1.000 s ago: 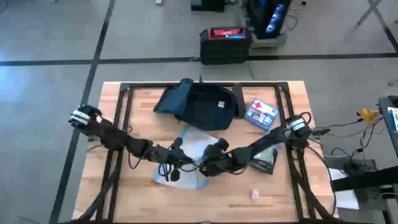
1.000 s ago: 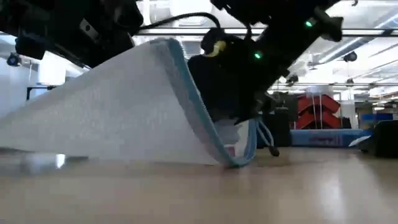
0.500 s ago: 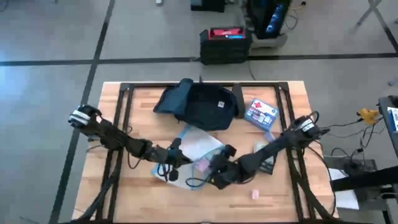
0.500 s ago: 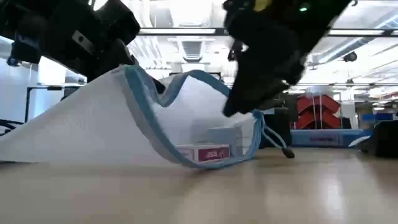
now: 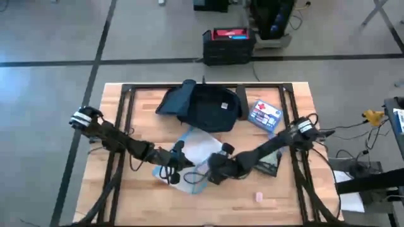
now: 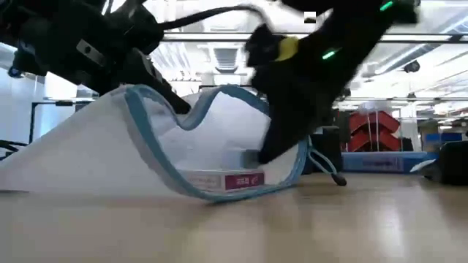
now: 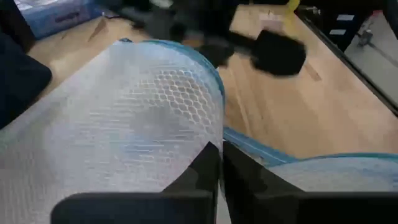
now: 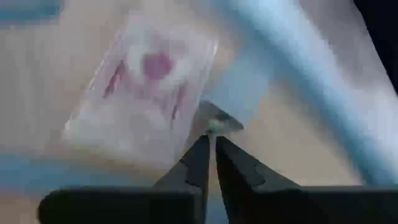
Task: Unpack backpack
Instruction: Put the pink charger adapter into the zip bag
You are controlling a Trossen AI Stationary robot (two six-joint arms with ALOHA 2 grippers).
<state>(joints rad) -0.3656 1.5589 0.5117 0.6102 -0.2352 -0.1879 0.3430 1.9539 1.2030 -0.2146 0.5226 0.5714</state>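
The dark navy backpack lies flat at the table's far middle, and no gripper touches it. Nearer lies a clear mesh pouch with blue trim, its mouth held up and open. Inside it lies a pink-and-white box. My left gripper is shut on the pouch's rim. My right gripper reaches down into the pouch's mouth, its fingers shut just in front of the box. My left gripper pinches the pouch's blue-trimmed rim between its two fingers, coming from the table's left. That side of the mouth is lifted while the rest of the pouch lies on the table. My right gripper's shut fingertips meet a small pale piece inside the pouch; I cannot tell whether they pinch it.
A small blue-and-white box lies to the right of the backpack. A dark flat thing lies under my right arm, and a small pink thing sits near the front edge. A black frame borders the table.
My right gripper first drew out toward the table's near edge and rose above the pouch, then dipped back down into its mouth. The pouch's rim has sagged open in the middle, so the pink-and-white box inside now shows. My left gripper has kept its side of the rim up.
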